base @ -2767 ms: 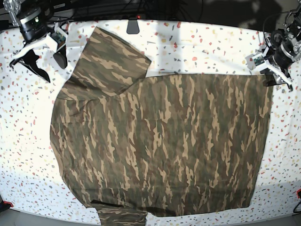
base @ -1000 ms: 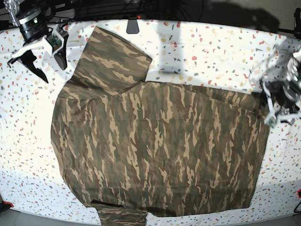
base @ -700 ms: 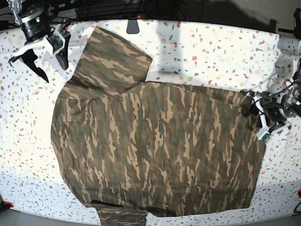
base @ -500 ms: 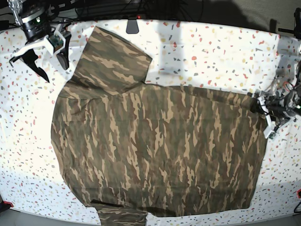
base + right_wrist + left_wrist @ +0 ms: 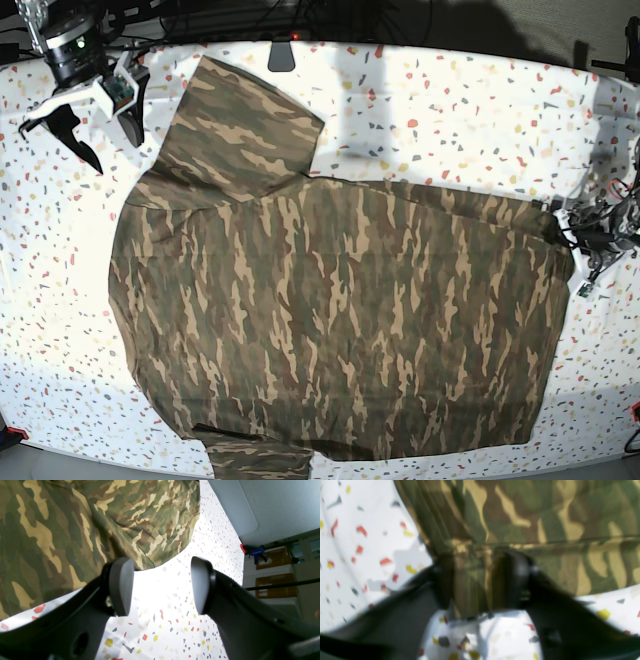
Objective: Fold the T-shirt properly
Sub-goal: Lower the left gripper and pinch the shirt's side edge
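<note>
The shirt (image 5: 330, 310) lies spread flat over most of the table (image 5: 450, 110), reaching from the near edge up toward the far one, with its long axis running left to right across the table as seen from the base camera. One sleeve hangs at the near edge and the other points toward the far corner on that view's left. The left gripper (image 5: 472, 582) sits at the shirt's hem corner by the table's side edge, on the base view's right. In its wrist view a bunched fold of the hem lies between the two dark pads (image 5: 512, 580), so it appears to be closing on the cloth, though that picture is blurred. The body of the shirt extends away from this gripper toward the opposite side of the table, so any fold started here would have to carry the hem across along the long axis. The right gripper (image 5: 90, 115) hovers near the far corner, just beside the far sleeve and apart from it, with jaws wide and nothing between them. It is the nearer arm to the sleeve and collar end, and the left arm is nearer to the hem.
</note>
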`<action>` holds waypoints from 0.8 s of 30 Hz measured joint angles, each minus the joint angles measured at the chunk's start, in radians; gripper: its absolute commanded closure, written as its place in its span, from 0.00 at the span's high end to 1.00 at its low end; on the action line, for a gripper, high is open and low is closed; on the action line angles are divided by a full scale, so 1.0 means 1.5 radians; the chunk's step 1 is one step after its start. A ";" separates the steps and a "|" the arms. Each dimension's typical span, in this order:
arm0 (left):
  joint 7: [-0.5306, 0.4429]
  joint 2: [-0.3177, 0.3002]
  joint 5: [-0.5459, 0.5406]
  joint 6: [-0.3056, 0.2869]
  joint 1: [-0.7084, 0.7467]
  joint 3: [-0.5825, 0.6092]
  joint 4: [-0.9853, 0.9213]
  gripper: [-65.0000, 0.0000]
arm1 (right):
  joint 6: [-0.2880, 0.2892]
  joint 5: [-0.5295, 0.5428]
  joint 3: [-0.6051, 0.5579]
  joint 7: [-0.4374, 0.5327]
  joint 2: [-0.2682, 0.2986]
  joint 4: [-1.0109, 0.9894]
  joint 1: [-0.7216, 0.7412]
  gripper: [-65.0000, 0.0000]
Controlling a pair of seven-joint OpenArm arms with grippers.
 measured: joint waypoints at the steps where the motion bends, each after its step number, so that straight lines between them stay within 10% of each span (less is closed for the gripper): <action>1: 0.001 0.000 -0.002 0.000 0.000 0.000 0.000 0.13 | 0.000 0.000 0.000 0.000 0.000 0.000 0.000 0.56; 5: 0.002 0.002 -0.003 0.000 0.000 0.000 0.000 0.00 | 0.000 0.000 0.000 0.000 0.000 0.000 0.000 0.56; 24: 0.061 -0.004 0.048 -0.002 -0.001 0.000 0.137 0.00 | 0.000 0.000 0.000 0.000 0.000 0.000 0.000 0.56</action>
